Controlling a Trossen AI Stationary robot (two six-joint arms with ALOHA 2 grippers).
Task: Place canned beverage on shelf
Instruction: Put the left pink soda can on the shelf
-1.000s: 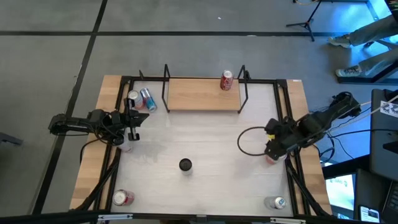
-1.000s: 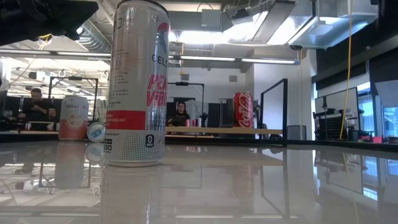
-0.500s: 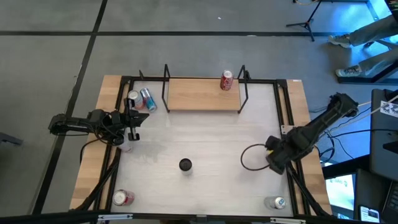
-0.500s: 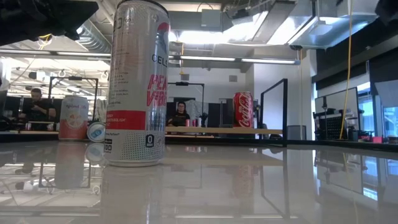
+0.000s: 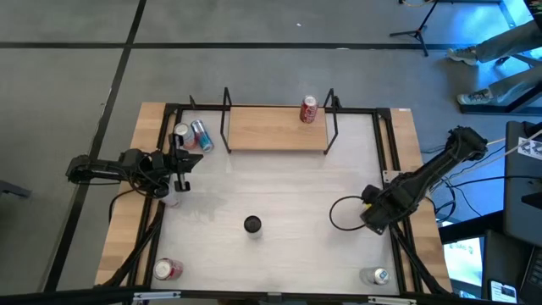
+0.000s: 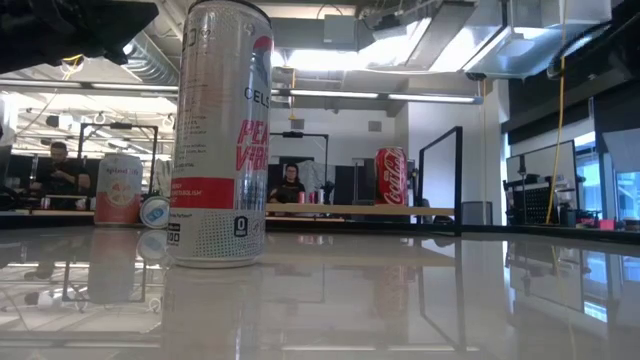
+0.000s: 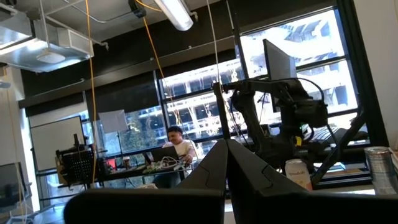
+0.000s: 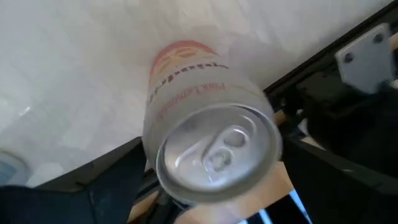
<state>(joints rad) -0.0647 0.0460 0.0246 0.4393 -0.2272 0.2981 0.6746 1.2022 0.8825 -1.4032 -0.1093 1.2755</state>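
White-topped table (image 5: 279,191) with wooden edges, lab room behind. Right gripper (image 5: 373,216) at table's right edge, fingers spread around an upright pale pink-labelled aluminium can (image 8: 208,143), not yet clamped. Step looks like grasping; next close, lift, carry to the light-wood shelf (image 5: 275,129), beside red cola can (image 5: 308,109). Left gripper (image 5: 180,161) idle, closed, empty. Tall white can (image 5: 252,224) mid-table, likely clear of the route.

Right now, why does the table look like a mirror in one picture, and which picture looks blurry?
Low view: the glossy table reflects the tall can and the ceiling lights. Right wrist view: the pink can sits so close that it looks soft and stretched. High view: even light, faint shadows.
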